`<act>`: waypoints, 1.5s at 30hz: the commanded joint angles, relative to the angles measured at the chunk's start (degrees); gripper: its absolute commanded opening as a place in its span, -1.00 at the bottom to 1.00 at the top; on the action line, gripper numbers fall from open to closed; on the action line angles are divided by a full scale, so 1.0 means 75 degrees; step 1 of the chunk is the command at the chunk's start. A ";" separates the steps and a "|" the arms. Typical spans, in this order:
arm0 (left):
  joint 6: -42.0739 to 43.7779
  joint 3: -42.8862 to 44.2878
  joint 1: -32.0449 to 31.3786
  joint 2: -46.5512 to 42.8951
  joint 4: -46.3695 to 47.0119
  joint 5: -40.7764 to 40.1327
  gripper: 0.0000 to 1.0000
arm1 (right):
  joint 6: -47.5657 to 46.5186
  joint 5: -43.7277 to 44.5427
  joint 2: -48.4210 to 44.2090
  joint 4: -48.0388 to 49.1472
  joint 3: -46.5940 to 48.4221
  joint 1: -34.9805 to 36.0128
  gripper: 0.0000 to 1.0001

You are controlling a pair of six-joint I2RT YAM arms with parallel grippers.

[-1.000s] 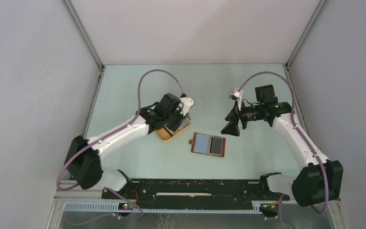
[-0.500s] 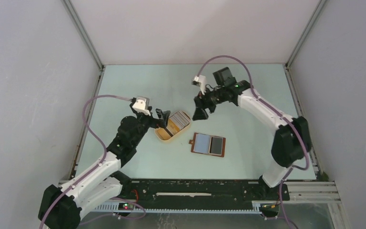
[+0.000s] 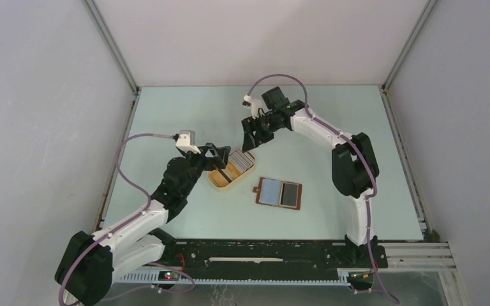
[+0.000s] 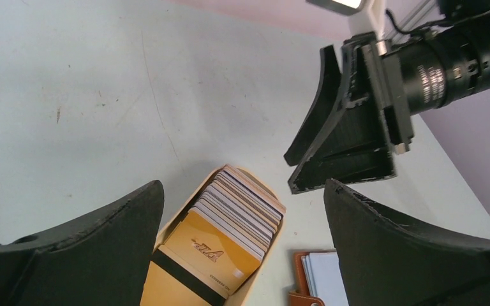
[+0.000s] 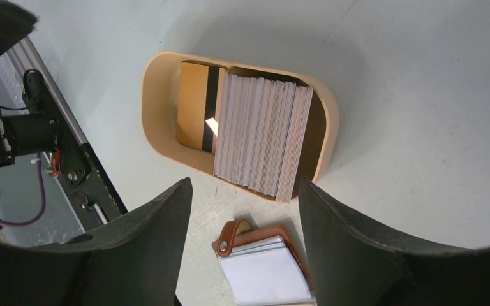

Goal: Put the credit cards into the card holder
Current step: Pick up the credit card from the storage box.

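The credit cards (image 3: 240, 159) stand edge-on as a row in a tan oval tray (image 3: 217, 181). In the left wrist view an orange card (image 4: 214, 252) leans at the front of the row (image 4: 242, 204). The card holder (image 3: 279, 193) lies open on the table right of the tray, its strap tab (image 5: 233, 236) toward the tray. My left gripper (image 3: 215, 157) hangs open just left of the tray, nothing between its fingers. My right gripper (image 3: 250, 137) hovers open above the tray's far end, holding nothing. From the right wrist view the cards (image 5: 261, 134) and the holder (image 5: 265, 271) lie below it.
The tan tray holds one striped orange card (image 5: 194, 105) leaning at the front of the row. The black rail (image 3: 261, 252) with the arm bases runs along the near edge. White walls close the sides and back.
My left gripper drew back off the tray to its left side and opened wide. My right arm swung left and away from me, from beside the holder to above the tray's far end.
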 commanded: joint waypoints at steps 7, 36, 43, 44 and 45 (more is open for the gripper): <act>-0.0420 -0.0260 0.0059 -0.0191 0.0722 -0.0246 1.00 | 0.0492 0.0135 0.0504 -0.0033 0.0337 0.0237 0.30; -0.0421 -0.0279 0.0062 -0.0180 0.0757 -0.0217 1.00 | 0.0211 0.0453 0.1177 -0.0372 0.0667 0.0425 0.31; -0.0420 -0.0279 0.0062 -0.0174 0.0757 -0.0217 1.00 | 0.0211 0.0568 0.1362 -0.0503 0.0753 0.0501 0.31; -0.0420 -0.0279 0.0062 -0.0179 0.0757 -0.0216 1.00 | 0.0211 0.0571 0.1394 -0.0519 0.0781 0.0507 0.31; -0.0419 -0.0279 0.0062 -0.0177 0.0757 -0.0211 1.00 | 0.0211 0.0566 0.1446 -0.0548 0.0800 0.0512 0.32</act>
